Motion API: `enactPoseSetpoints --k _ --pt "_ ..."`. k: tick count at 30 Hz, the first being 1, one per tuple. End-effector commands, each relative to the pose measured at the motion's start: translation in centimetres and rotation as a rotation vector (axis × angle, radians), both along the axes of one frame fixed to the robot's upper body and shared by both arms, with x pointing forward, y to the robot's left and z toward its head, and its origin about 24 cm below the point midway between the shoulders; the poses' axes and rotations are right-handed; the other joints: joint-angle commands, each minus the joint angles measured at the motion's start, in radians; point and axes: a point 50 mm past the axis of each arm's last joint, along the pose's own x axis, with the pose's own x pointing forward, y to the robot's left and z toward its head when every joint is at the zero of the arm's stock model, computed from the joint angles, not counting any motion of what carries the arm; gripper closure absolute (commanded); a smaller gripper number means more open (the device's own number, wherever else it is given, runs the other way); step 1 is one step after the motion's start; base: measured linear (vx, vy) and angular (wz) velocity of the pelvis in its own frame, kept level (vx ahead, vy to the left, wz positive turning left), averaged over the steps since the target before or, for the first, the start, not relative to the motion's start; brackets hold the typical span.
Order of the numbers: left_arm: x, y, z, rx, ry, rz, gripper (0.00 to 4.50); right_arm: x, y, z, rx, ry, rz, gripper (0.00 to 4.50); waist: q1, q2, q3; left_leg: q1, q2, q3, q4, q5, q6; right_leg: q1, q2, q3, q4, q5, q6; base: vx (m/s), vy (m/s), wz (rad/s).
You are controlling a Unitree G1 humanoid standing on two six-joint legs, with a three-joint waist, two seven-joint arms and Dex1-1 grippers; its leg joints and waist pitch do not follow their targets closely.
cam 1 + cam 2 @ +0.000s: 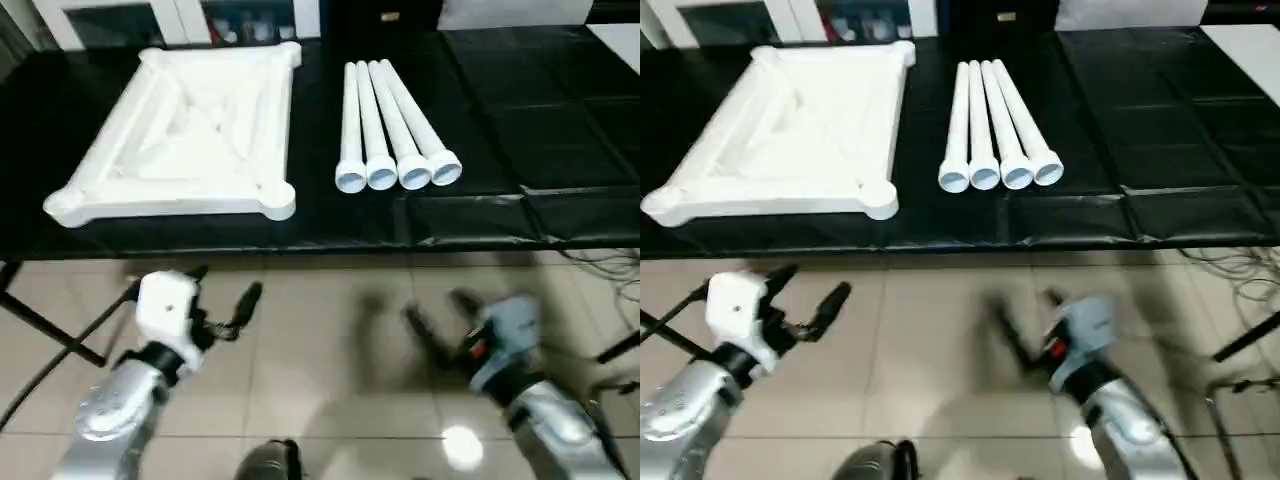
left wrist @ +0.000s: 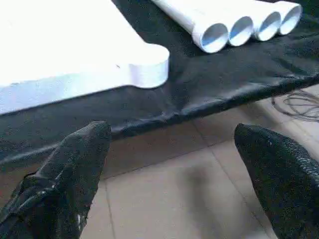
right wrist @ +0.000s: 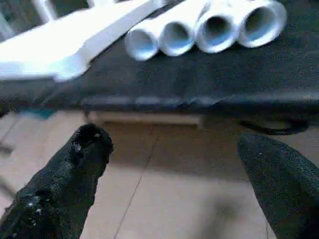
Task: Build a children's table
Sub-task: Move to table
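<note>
The white square table top (image 1: 190, 135) lies upside down on the black-covered bench, its X ribs and round corner sockets facing up. To its right, several white tapered legs (image 1: 390, 125) lie side by side, their hollow ends toward me. My left gripper (image 1: 225, 290) hangs open over the tiled floor, short of the bench edge and below the top's near corner (image 2: 149, 64). My right gripper (image 1: 435, 310) is open too, at about bench-top height in front of the legs (image 3: 199, 30). Both hold nothing.
The black sheet (image 1: 520, 130) covers the bench and drapes over its front edge. Cables (image 1: 610, 265) trail on the floor at the right. A black stand leg (image 1: 40, 325) crosses the floor at the left. White cabinets (image 1: 110, 20) stand behind the bench.
</note>
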Motion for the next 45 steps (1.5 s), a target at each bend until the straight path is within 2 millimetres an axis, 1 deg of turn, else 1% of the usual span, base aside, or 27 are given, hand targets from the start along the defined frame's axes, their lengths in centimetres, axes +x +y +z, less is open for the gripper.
enactPoseSetpoints --k 1,3,4,6,7,9,20,23,25,27,28,29,30,31,32,33,34,35,36,37,38,39,40,41,43,44,45 --pt "0.3 0.6 0.7 0.027 0.003 0.077 0.03 0.1 -0.1 0.7 -0.035 0.012 -0.038 0.0 0.005 -0.01 -0.064 0.047 0.06 -0.036 -0.078 -0.131 0.055 -0.005 -0.064 0.021 -0.068 0.254 -0.138 0.0 0.0 0.0" --pt "0.4 0.6 0.9 0.023 0.006 0.09 0.03 0.2 -0.1 0.8 -0.038 0.014 -0.038 0.0 0.009 -0.008 -0.072 0.044 0.055 -0.032 -0.072 -0.083 0.053 -0.008 -0.063 0.02 -0.067 0.286 -0.111 0.0 0.0 0.0" --pt "0.7 0.6 1.1 0.025 0.008 0.102 0.03 0.4 -0.2 1.2 -0.029 0.009 -0.045 0.0 0.005 -0.029 -0.082 0.045 0.057 -0.029 -0.071 -0.085 0.055 -0.003 -0.064 0.022 -0.07 0.284 -0.109 0.0 0.0 0.0" --pt "1.6 0.3 1.8 -0.027 -0.017 0.111 0.03 1.4 -0.3 2.6 0.023 -0.038 -0.086 0.0 0.008 -0.016 -0.083 0.047 0.055 -0.027 -0.071 -0.074 0.051 -0.012 -0.063 0.021 -0.066 0.269 -0.107 0.0 0.0 0.0" --pt "2.0 -0.1 1.8 -0.055 -0.02 0.098 0.03 1.8 -0.3 3.0 0.026 -0.055 -0.111 0.0 0.001 -0.046 -0.078 0.042 0.058 -0.023 -0.072 -0.075 0.057 -0.013 -0.068 0.028 -0.064 0.256 -0.112 0.0 0.0 0.0" --pt "2.6 -0.7 1.5 -0.064 -0.029 0.065 0.03 2.3 0.2 3.1 0.038 -0.064 -0.12 0.0 0.003 -0.023 -0.095 0.05 0.058 -0.019 -0.068 -0.068 0.046 -0.022 -0.062 0.026 -0.061 0.253 -0.099 0.0 0.0 0.0" --pt "4.8 -0.9 1.5 -0.041 -0.047 0.097 0.03 3.5 3.8 3.1 0.048 -0.058 -0.046 0.0 -0.001 -0.06 -0.107 0.049 0.059 -0.017 -0.09 -0.249 -0.045 -0.028 -0.065 0.036 -0.073 0.137 -0.072 0.0 0.0 0.0" --pt "4.9 -0.8 1.6 -0.033 -0.052 0.116 0.03 4.0 3.6 3.0 0.043 -0.055 -0.049 0.0 0.016 -0.066 -0.117 0.017 0.045 -0.001 -0.056 -0.157 0.093 -0.013 -0.121 0.068 -0.095 0.173 -0.059 0.0 0.0 0.0" --pt "5.0 -0.4 1.7 -0.018 -0.052 0.139 0.03 4.6 3.7 3.0 0.053 -0.054 -0.056 0.0 0.034 -0.09 -0.116 -0.007 0.055 -0.023 0.011 -0.126 0.199 -0.007 -0.216 0.117 -0.131 0.134 -0.037 -0.007 0.056 -0.03" --pt "5.1 -0.2 1.7 -0.005 -0.051 0.152 0.03 5.0 3.7 3.0 0.061 -0.054 -0.065 0.0 0.038 -0.086 -0.119 -0.013 0.067 -0.039 0.017 -0.12 0.208 -0.002 -0.224 0.118 -0.134 0.072 -0.056 -0.009 0.128 -0.01" --pt "5.6 -0.1 1.9 0.018 -0.056 0.167 0.03 5.8 3.9 3.1 0.062 -0.059 -0.077 0.0 0.038 -0.092 -0.114 -0.044 0.039 -0.065 -0.045 -0.086 0.304 0.034 -0.16 0.023 -0.115 0.074 -0.092 -0.003 0.146 0.02" --pt "5.7 -0.1 1.9 0.019 -0.057 0.167 0.03 5.9 4.0 3.1 0.058 -0.06 -0.078 0.0 -0.029 -0.004 -0.142 0.157 0.0 -0.144 -0.062 0.118 0.499 -0.113 0.076 -0.082 0.102 -0.101 -0.103 0.035 0.17 0.36" --pt "5.9 -0.1 2.0 0.022 -0.059 0.168 0.03 6.1 4.0 3.1 0.048 -0.062 -0.081 0.0 -0.029 -0.004 -0.142 0.157 0.0 -0.144 -0.062 0.118 0.499 -0.113 0.076 -0.082 0.102 -0.101 -0.103 0.012 0.164 0.61" --pt "6.1 -0.2 2.1 0.029 -0.064 0.168 0.03 6.3 4.2 3.2 0.032 -0.065 -0.076 0.0 -0.007 -0.015 -0.127 0.09 0.024 -0.163 -0.081 0.319 0.448 -0.091 0.074 -0.065 0.141 -0.12 -0.065 0.012 0.164 0.61" --pt "6.3 -0.4 2.1 0.03 -0.066 0.162 0.03 6.5 4.3 3.2 0.008 -0.072 -0.065 0.0 0.018 -0.027 -0.123 0.048 0.029 -0.139 -0.133 0.262 0.231 -0.084 0.08 -0.062 0.156 -0.094 -0.047 -0.065 0.13 0.63" --pt "6.6 -0.8 2.0 0.027 -0.07 0.145 0.03 6.5 4.5 3.2 0.009 -0.07 -0.038 0.0 0.043 -0.054 -0.122 0.013 0.072 -0.036 -0.178 -0.137 -0.078 -0.07 0.048 -0.046 0.127 0.031 -0.036 -0.111 0.072 0.49" --pt "6.6 -1.0 2.0 0.022 -0.07 0.138 0.03 6.6 4.4 3.1 -0.014 -0.068 -0.038 0.0 0.028 -0.068 -0.128 0.006 0.064 -0.053 -0.208 -0.337 -0.159 -0.054 0.027 -0.025 0.098 0.05 -0.045 -0.111 0.072 0.49" --pt "6.6 -1.0 2.0 0.022 -0.069 0.137 0.03 6.6 4.4 3.1 -0.014 -0.068 -0.038 0.0 0.054 -0.135 -0.119 0.066 -0.002 -0.012 -0.084 -0.447 -0.252 -0.147 -0.122 0.049 -0.027 -0.126 -0.121 -0.146 0.01 0.42" --pt "6.6 -1.2 2.0 0.017 -0.072 0.129 0.03 6.6 4.4 3.0 -0.029 -0.065 -0.039 0.0 0.057 -0.136 -0.109 0.105 -0.035 -0.049 0.127 -0.28 -0.18 -0.2 -0.221 0.12 -0.132 -0.245 -0.17 -0.089 0.011 0.28" --pt "6.6 -1.3 2.0 0.011 -0.073 0.123 0.03 6.7 4.3 2.9 -0.038 -0.065 -0.042 0.0 0.089 -0.098 -0.076 -0.036 -0.038 -0.112 0.121 -0.063 -0.033 -0.001 -0.165 0.119 -0.106 -0.227 -0.21 -0.089 0.011 0.28" --pt "6.7 -1.5 1.9 0.007 -0.068 0.117 0.03 6.8 4.1 2.9 -0.034 -0.067 -0.052 0.0 0.088 -0.094 -0.073 -0.002 -0.007 -0.121 0.111 -0.078 -0.042 -0.027 -0.144 0.101 -0.108 -0.229 -0.213 -0.02 0.069 -0.01" --pt "6.9 -1.7 1.9 0.005 -0.066 0.112 0.03 6.9 3.9 2.9 -0.03 -0.065 -0.064 0.0 0.07 -0.05 -0.105 0.08 0.101 -0.172 0.015 -0.265 -0.094 -0.044 -0.081 0.051 -0.052 -0.168 -0.205 -0.122 0.133 0.08" --pt "7.1 -2.0 1.9 0.0 -0.063 0.097 0.03 7.1 3.4 3.0 -0.013 -0.06 -0.09 0.0 0.047 -0.037 -0.098 0.084 0.137 -0.194 -0.054 -0.428 -0.133 -0.075 -0.029 0.037 0.018 -0.09 -0.168 -0.122 0.133 0.08" --pt "7.2 -2.1 1.8 0.0 -0.061 0.091 0.03 7.1 3.3 3.0 -0.004 -0.061 -0.096 0.0 0.026 -0.015 -0.1 0.058 0.092 -0.187 -0.116 -0.683 -0.212 -0.069 -0.001 -0.001 0.087 0.015 -0.102 -0.174 0.171 0.05" --pt "7.6 -2.4 2.0 0.002 -0.072 0.077 0.03 7.2 2.7 3.5 -0.004 -0.094 -0.11 0.0 0.022 -0.028 -0.089 0.052 0.038 -0.144 -0.165 -1.012 -0.241 -0.049 -0.001 -0.027 0.083 0.002 -0.095 -0.121 0.142 0.04" --pt "7.8 -2.4 2.0 0.012 -0.075 0.079 0.03 7.2 2.5 3.5 -0.021 -0.092 -0.118 0.0 0.017 -0.05 -0.091 0.058 0.021 -0.115 -0.145 -0.999 -0.209 -0.032 -0.05 -0.001 0.024 -0.157 -0.114 -0.109 0.072 0.05" --pt "7.8 -2.4 2.0 0.011 -0.074 0.075 0.03 7.1 2.4 3.4 -0.035 -0.091 -0.128 0.0 0.011 -0.075 -0.083 0.093 0.004 -0.095 -0.064 -0.868 -0.172 -0.049 -0.133 0.04 -0.09 -0.516 -0.123 -0.097 0.027 0.01"
